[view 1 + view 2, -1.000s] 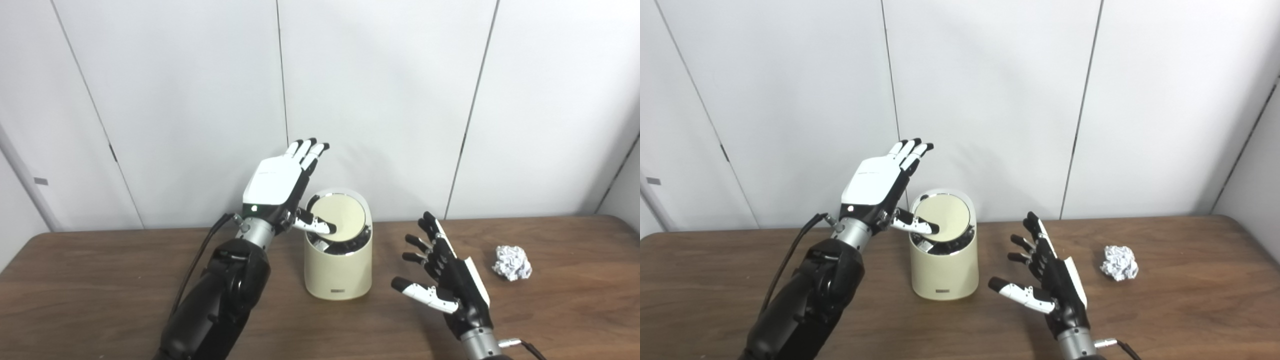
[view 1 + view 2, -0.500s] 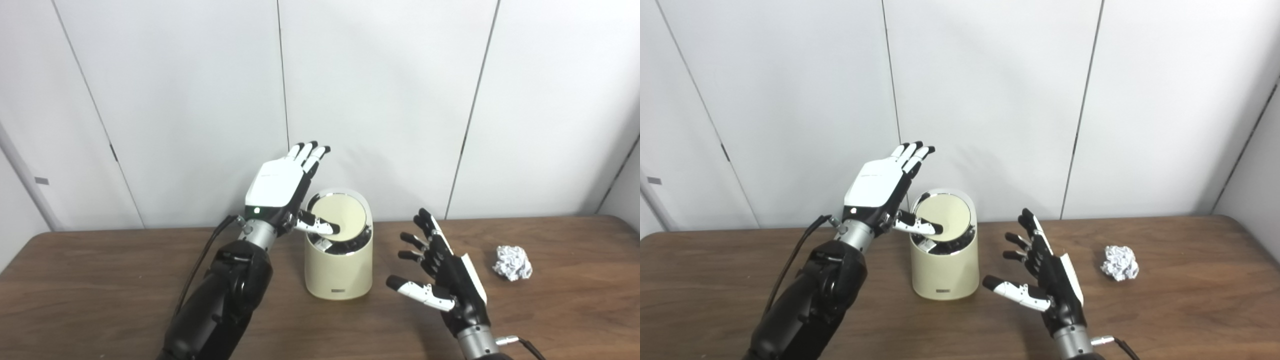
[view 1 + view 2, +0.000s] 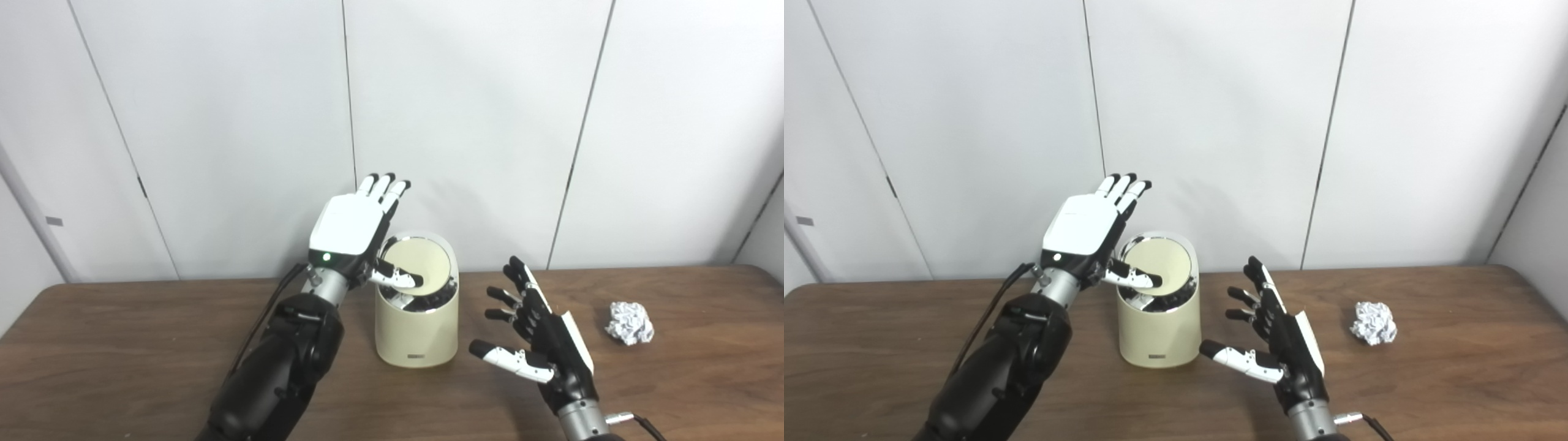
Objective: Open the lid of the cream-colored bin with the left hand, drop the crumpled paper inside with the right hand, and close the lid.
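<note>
While the left hand (image 3: 350, 228) is up beside the bin (image 3: 417, 327), its thumb lies across the round lid (image 3: 422, 264). I think the thumb is pushing the near edge down so the lid tips up at the back. The lid looks tilted, and a dark gap shows under its front edge, so the bin seems partly open. The fingers (image 3: 384, 187) of that hand are straight and spread, pointing up toward the wall (image 3: 465, 122). They hold nothing.

On the other side, the right hand (image 3: 542, 346) floats well above the table (image 3: 122, 349), close to the right of the bin. Its fingers are wide apart and it holds nothing too. The palm faces the bin, not the paper.

Well off to the right, the paper ball (image 3: 629, 322) sits alone on the table. Nothing touches it. The right hand is between the bin and the paper ball.

My guess is the right hand must turn and go get the paper ball next, while the thumb keeps the lid tipped open for it.
</note>
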You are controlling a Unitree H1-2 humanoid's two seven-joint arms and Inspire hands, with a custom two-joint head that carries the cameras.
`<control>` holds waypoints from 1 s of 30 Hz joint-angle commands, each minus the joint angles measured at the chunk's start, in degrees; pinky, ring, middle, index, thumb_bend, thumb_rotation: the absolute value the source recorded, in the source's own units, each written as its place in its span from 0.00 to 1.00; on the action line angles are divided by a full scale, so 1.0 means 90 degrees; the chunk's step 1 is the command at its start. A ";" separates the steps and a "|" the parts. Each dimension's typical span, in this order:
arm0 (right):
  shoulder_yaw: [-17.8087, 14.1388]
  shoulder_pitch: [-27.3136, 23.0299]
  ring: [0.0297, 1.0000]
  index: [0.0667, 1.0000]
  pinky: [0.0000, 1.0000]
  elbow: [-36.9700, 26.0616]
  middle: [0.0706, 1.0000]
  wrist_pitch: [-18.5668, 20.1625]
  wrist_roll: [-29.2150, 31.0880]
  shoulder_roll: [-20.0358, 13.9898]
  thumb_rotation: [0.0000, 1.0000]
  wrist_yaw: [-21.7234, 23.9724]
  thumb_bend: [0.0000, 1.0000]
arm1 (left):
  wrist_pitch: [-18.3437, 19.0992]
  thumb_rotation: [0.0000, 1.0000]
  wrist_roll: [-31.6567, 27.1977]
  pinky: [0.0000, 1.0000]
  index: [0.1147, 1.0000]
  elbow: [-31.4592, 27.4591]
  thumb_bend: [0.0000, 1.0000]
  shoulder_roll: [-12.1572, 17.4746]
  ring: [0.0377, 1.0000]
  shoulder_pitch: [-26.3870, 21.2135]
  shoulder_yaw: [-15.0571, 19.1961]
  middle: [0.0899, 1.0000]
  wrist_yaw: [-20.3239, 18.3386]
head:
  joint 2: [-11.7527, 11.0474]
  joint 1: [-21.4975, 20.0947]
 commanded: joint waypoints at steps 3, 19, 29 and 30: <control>0.0026 -0.0133 0.84 0.97 0.72 -0.0272 0.97 -0.0016 0.0013 0.0011 0.29 -0.0007 0.85 | -0.0013 0.17 0.0299 0.85 1.00 -0.0055 1.00 0.0088 1.00 -0.0315 -0.0165 1.00 -0.0229 | 0.0022 0.0009; 0.0036 -0.0124 0.84 0.96 0.72 -0.0364 0.96 0.0080 -0.0063 0.0015 0.29 -0.0039 0.84 | -0.0126 0.15 0.0891 0.93 1.00 0.0009 1.00 0.0296 1.00 -0.0326 -0.0597 1.00 -0.0623 | 0.0052 0.0004; 0.0016 -0.0140 0.84 0.96 0.71 -0.0300 0.96 0.0002 -0.0037 -0.0029 0.31 -0.0030 0.86 | -0.0179 0.16 0.0798 0.93 1.00 0.0078 1.00 0.0299 1.00 -0.0234 -0.0562 1.00 -0.0659 | 0.0053 -0.0009; 0.0019 -0.0134 0.84 0.96 0.71 -0.0310 0.96 0.0006 -0.0055 -0.0031 0.31 -0.0037 0.86 | -0.0191 0.15 0.0802 0.92 1.00 0.0100 1.00 0.0302 1.00 -0.0217 -0.0565 1.00 -0.0612 | 0.0054 -0.0005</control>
